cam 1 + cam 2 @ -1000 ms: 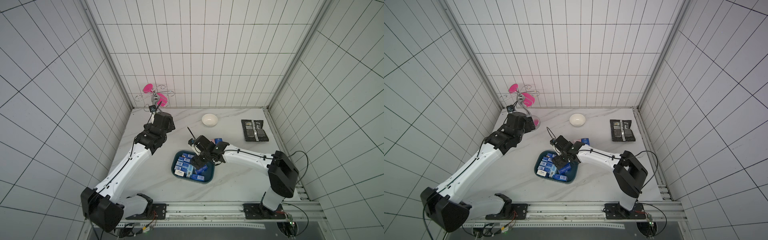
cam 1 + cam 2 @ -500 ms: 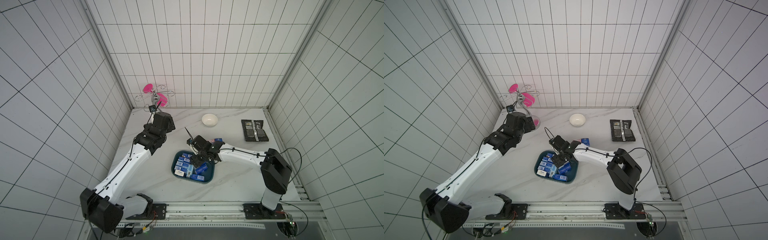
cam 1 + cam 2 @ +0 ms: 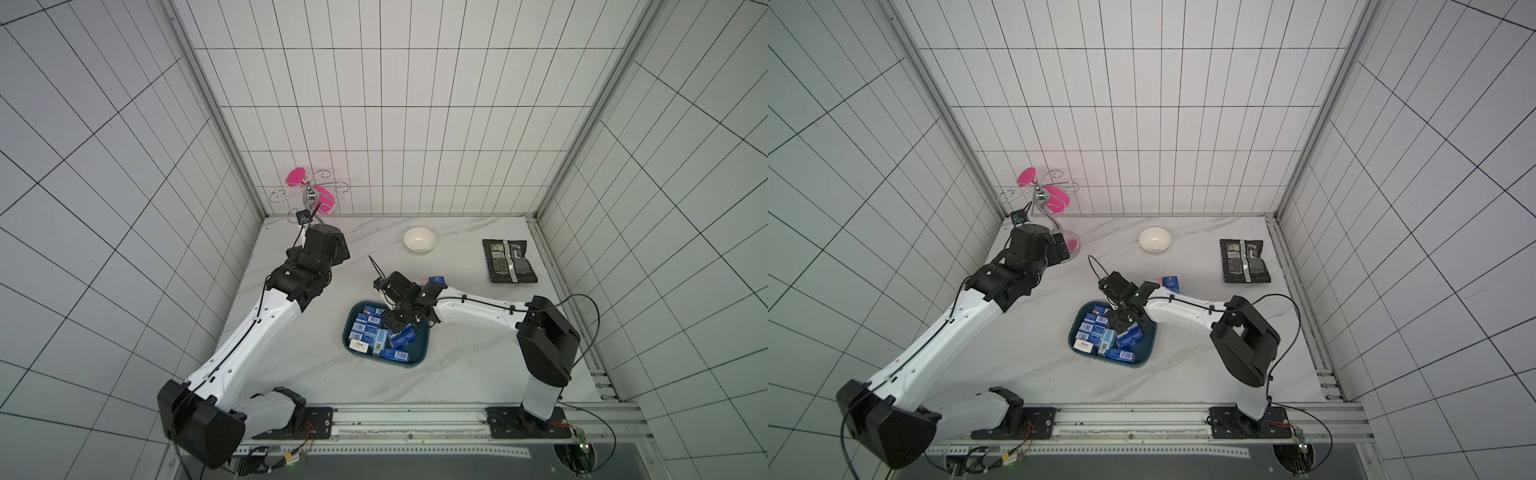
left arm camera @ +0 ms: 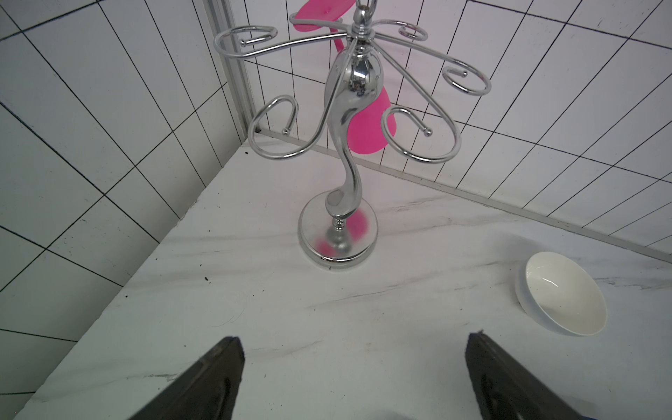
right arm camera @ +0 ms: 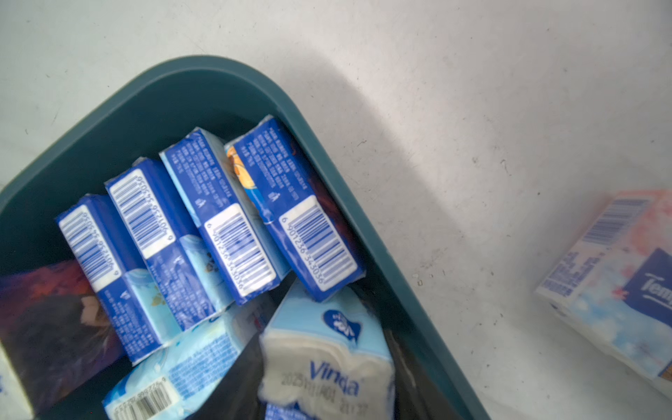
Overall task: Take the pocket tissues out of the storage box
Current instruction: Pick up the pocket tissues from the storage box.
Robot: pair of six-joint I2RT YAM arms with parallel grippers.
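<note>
- left gripper (image 4: 354,345) hangs over the back-left corner of the counter (image 3: 457,374), fingers spread wide with nothing in them, pointed at the chrome stand (image 4: 345,145)
- storage box (image 5: 203,91) sits mid-counter, a bit toward the front edge, with most of the pocket tissues (image 3: 365,330) lying inside it
- right gripper (image 3: 400,326) is down in the box, at the back side about midway across, fingers pressed against both sides of a light-blue pack (image 5: 327,349) that looks kinda squished
- two packs lie on the counter just behind the box: a pinkish-white pack (image 5: 618,283) and a blue pack (image 3: 437,280)
- white bowl (image 3: 419,239) sits near the back edge, black foil packet (image 3: 509,261) toward the back-right corner
</note>
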